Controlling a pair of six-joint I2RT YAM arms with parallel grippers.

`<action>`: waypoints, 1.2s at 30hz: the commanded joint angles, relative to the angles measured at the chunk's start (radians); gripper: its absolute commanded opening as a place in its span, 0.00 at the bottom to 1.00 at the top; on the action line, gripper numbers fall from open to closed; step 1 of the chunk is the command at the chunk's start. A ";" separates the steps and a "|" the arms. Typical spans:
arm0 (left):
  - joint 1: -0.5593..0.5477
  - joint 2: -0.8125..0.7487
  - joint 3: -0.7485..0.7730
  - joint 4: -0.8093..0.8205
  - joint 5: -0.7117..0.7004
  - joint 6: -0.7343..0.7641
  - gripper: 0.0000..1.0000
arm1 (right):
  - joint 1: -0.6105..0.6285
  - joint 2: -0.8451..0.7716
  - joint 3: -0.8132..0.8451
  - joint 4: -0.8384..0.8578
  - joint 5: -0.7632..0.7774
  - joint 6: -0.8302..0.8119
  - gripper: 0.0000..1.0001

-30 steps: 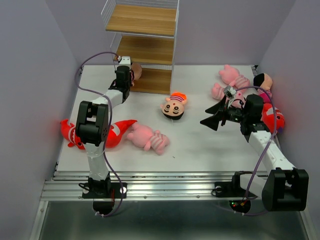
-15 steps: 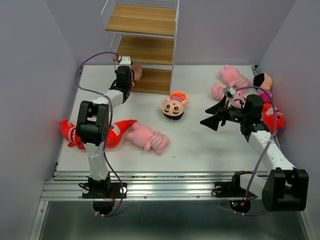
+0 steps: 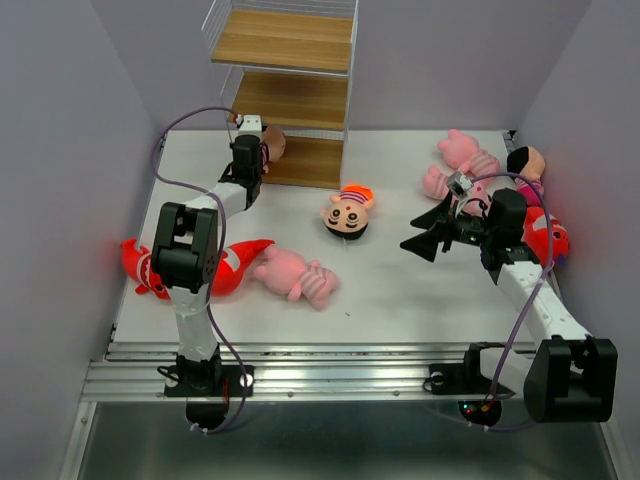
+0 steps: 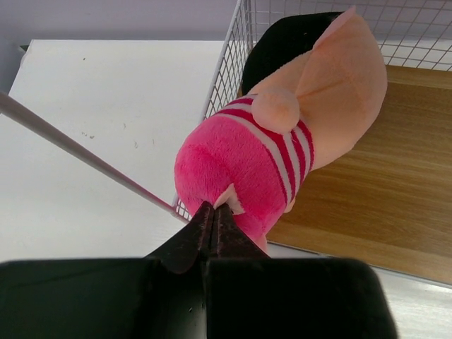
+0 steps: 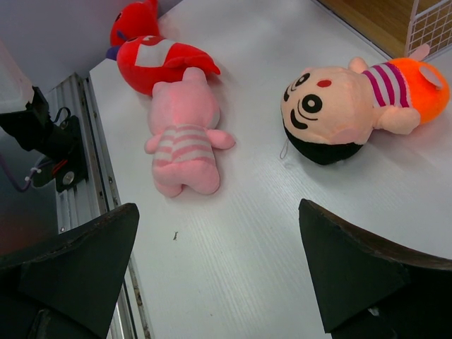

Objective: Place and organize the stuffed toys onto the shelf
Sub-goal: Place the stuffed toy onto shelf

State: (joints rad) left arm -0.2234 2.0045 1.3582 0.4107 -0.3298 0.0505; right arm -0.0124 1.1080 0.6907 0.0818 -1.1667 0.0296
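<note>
My left gripper (image 3: 247,150) is shut on the pink striped body of a dark-haired doll (image 4: 247,159) at the left end of the shelf's lowest board (image 4: 381,191). The doll's head is inside the wire frame, and it also shows in the top view (image 3: 272,143). The tall wooden shelf (image 3: 285,40) stands at the back; its upper boards are bare. My right gripper (image 3: 425,232) is open and empty above the table, right of centre. A second doll in orange (image 3: 347,215) lies mid-table. A pink animal (image 3: 293,275) and a red shark (image 3: 240,260) lie front left.
More red plush (image 3: 135,265) lies at the left edge, partly behind my left arm. At the right edge lie two pink animals (image 3: 462,150) (image 3: 438,183), a doll (image 3: 527,162) and a red shark (image 3: 548,238), close to my right arm. Walls close in on both sides.
</note>
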 commanded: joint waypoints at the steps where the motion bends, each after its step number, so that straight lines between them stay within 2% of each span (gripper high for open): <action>1: 0.002 -0.030 -0.042 -0.078 -0.029 0.032 0.07 | 0.005 0.000 0.036 0.018 -0.004 -0.016 1.00; 5: 0.002 -0.035 -0.047 -0.082 -0.034 0.029 0.09 | 0.005 -0.002 0.036 0.018 -0.004 -0.016 1.00; 6: 0.002 -0.038 -0.048 -0.082 -0.035 0.026 0.15 | 0.005 -0.002 0.038 0.018 -0.004 -0.016 1.00; 8: 0.002 -0.044 -0.056 -0.078 -0.037 0.025 0.19 | 0.005 -0.002 0.038 0.018 -0.004 -0.017 1.00; 15: 0.002 -0.064 -0.076 -0.070 -0.038 0.020 0.44 | 0.005 0.000 0.038 0.018 -0.002 -0.017 1.00; 18: 0.002 -0.070 -0.083 -0.064 -0.040 0.018 0.52 | 0.005 0.000 0.038 0.015 -0.002 -0.016 1.00; 24: 0.004 -0.093 -0.096 -0.056 -0.029 0.009 0.60 | 0.005 0.001 0.038 0.015 -0.002 -0.016 1.00; 32: 0.004 -0.160 -0.116 -0.038 0.038 -0.021 0.62 | 0.005 0.003 0.038 0.012 -0.004 -0.017 1.00; 36: 0.004 -0.220 -0.165 -0.013 0.077 -0.031 0.67 | 0.005 0.003 0.039 0.010 -0.007 -0.016 1.00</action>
State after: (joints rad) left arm -0.2214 1.8984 1.2243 0.3340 -0.2886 0.0349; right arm -0.0124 1.1080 0.6910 0.0780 -1.1664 0.0296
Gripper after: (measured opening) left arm 0.663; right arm 0.998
